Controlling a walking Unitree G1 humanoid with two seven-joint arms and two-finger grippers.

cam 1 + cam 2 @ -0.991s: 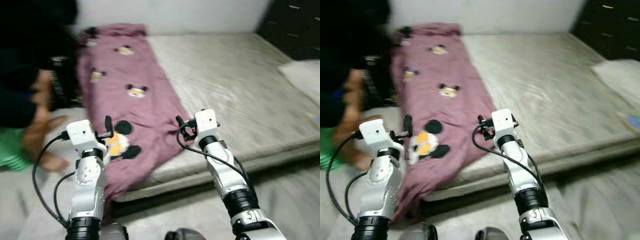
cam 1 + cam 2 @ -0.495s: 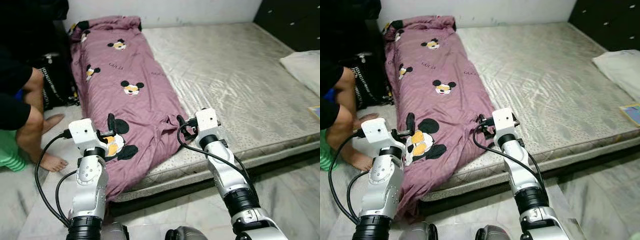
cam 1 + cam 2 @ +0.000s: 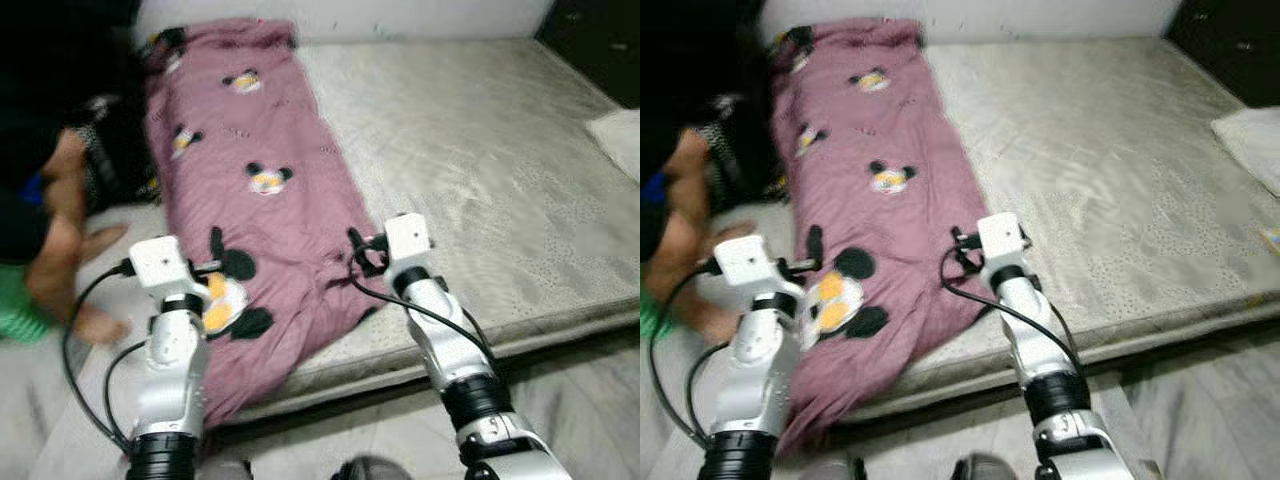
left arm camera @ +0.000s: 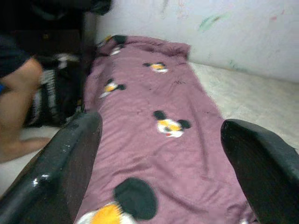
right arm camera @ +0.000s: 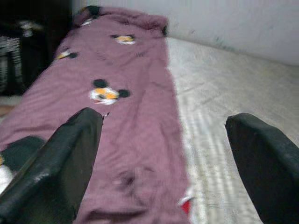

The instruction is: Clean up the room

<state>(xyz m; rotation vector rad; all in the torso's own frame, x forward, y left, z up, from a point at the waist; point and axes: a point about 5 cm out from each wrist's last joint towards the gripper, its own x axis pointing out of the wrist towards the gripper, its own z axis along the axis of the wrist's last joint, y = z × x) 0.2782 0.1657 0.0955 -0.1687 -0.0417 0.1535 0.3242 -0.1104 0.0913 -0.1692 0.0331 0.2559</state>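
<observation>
Both my claws, left claw (image 4: 159, 140) and right claw (image 5: 163, 140), hover wide open over the purple blanket (image 3: 260, 200) (near the bed's (image 3: 480, 170) edge).

Person (image 3: 45, 200) blurred, cut off

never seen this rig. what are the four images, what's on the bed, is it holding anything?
It's a humanoid robot with two silver arms. The two wide pictures come from a stereo camera on its head, looking down. The other two come from cameras on its wrists, looking out between each gripper's black fingers. On the bare mattress lies a purple blanket printed with cartoon mice, one end hanging over the near edge. The left gripper hovers over that end; the right gripper is at the blanket's other edge. Both have their jaws open and hold nothing. A person sits on the robot's left, and a white pillow lies on its right.
</observation>
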